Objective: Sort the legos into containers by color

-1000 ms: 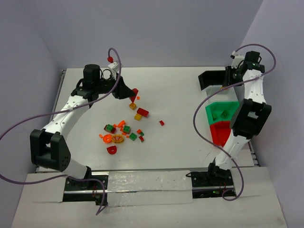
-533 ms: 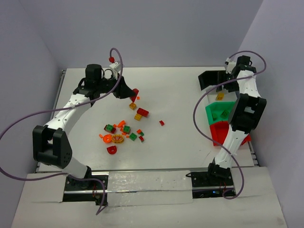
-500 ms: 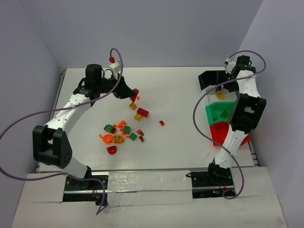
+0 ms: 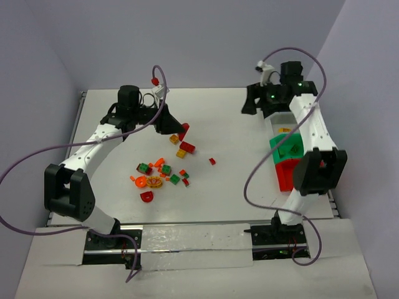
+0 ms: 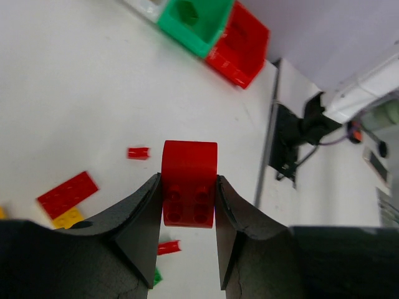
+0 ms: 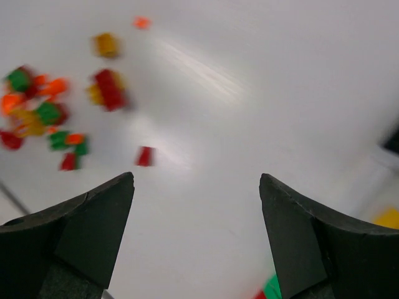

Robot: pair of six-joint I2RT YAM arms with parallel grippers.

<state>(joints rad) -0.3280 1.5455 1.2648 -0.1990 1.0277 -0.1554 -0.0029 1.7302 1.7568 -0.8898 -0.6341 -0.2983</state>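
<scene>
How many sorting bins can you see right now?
4, in a row on the right: black bin farthest, then white bin, then green bin, red bin nearest the bases. The right arm partly hides the black bin.

Top view: high behind the arm bases [image 4: 112, 240], looking down over the desk [image 4: 230, 124]. Wrist views: close, past their fingers [image 5: 134, 230]; all share the legos [image 4: 165, 169].

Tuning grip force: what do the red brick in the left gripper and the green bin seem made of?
Red brick: probably hard moulded plastic, smooth, slightly glossy; uniform colour, round moulded features. Green bin: seemingly rigid plastic; uniform colour, faint sheen.
</scene>
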